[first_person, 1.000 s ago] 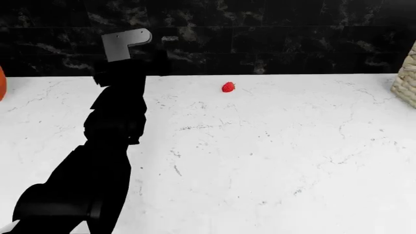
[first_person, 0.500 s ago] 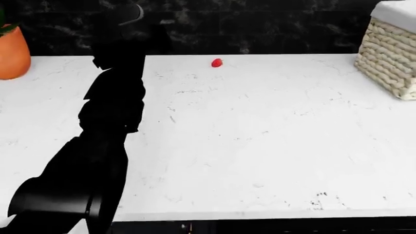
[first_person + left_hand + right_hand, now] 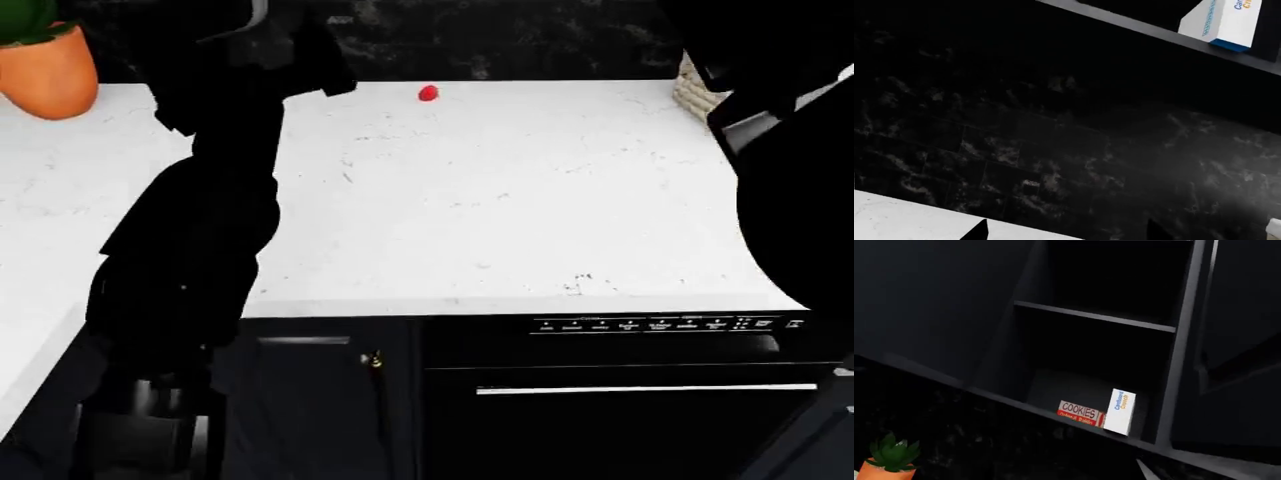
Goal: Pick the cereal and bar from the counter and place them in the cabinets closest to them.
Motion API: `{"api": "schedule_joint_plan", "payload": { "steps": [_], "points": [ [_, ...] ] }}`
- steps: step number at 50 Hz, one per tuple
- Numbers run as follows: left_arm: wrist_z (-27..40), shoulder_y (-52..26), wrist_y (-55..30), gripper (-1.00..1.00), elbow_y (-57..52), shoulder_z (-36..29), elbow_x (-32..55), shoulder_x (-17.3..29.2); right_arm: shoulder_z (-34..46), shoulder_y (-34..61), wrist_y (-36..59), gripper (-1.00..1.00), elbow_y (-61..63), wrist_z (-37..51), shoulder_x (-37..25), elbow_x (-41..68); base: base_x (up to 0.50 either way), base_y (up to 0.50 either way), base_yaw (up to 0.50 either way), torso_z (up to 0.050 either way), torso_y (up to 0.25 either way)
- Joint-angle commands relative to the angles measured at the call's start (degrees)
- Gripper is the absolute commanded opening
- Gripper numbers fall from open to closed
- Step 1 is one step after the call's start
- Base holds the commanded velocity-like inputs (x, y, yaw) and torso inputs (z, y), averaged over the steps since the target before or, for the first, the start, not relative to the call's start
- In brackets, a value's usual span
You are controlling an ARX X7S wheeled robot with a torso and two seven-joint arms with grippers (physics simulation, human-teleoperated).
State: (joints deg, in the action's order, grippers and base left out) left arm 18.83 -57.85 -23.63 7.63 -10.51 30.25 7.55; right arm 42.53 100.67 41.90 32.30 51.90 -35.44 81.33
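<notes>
The cereal [image 3: 1121, 411] stands upright on the bottom shelf of an open dark cabinet [image 3: 1094, 325], white narrow side facing out; its white side and blue end [image 3: 1217, 25] also show in the left wrist view. My left gripper [image 3: 1067, 236] hangs open below that shelf, facing the black backsplash, its fingertips [image 3: 978, 232] wide apart with nothing between them. The white counter [image 3: 534, 200] lies below both arms. The bar is out of view. Of my right gripper only a pale sliver [image 3: 1145, 471] shows, aimed up at the cabinet.
A red-and-white "COOKIES" box [image 3: 1079, 413] lies beside the cereal. On the counter are a small red berry [image 3: 427, 93], an orange plant pot [image 3: 47, 70] and a woven basket [image 3: 690, 92]. A dishwasher front [image 3: 627, 390] and a cabinet door [image 3: 320, 400] sit under the counter.
The head view has drawn back and down: the counter's front edge and the dishwasher now show. My right arm has come into view at the right. The left arm stays raised.
</notes>
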Motion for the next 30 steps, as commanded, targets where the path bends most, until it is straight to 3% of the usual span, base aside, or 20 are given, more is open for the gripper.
{"api": "schedule_joint_plan", "payload": {
  "steps": [1, 8, 19, 30],
  "points": [
    [2.46, 6.23, -4.48, 1.0, -15.06, -2.56, 1.84, 1.88, 1.07, -13.49, -5.25, 1.0, 7.29, -1.08, -4.02, -4.79, -0.51, -0.31, 0.0, 0.0, 0.0],
    [3.82, 10.38, -3.94, 1.0, -20.29, -0.67, 3.1, 3.82, 3.21, -24.61, -10.41, 1.0, 12.4, -2.96, -6.56, -12.8, -0.51, -0.33, 0.0, 0.0, 0.0],
    [5.65, 14.17, -2.13, 1.0, -21.65, 4.54, 3.55, 7.49, 3.89, -46.46, -27.19, 1.0, 15.86, -5.82, -14.69, -29.73, -0.51, -0.31, 0.0, 0.0, 0.0],
    [5.22, 15.8, -1.19, 1.0, -22.56, 3.3, 2.29, 8.42, 3.79, -56.41, -38.22, 1.0, 12.6, -8.33, -16.17, -37.06, -0.4, -0.21, 0.0, 0.0, 0.0]
  ]
}}
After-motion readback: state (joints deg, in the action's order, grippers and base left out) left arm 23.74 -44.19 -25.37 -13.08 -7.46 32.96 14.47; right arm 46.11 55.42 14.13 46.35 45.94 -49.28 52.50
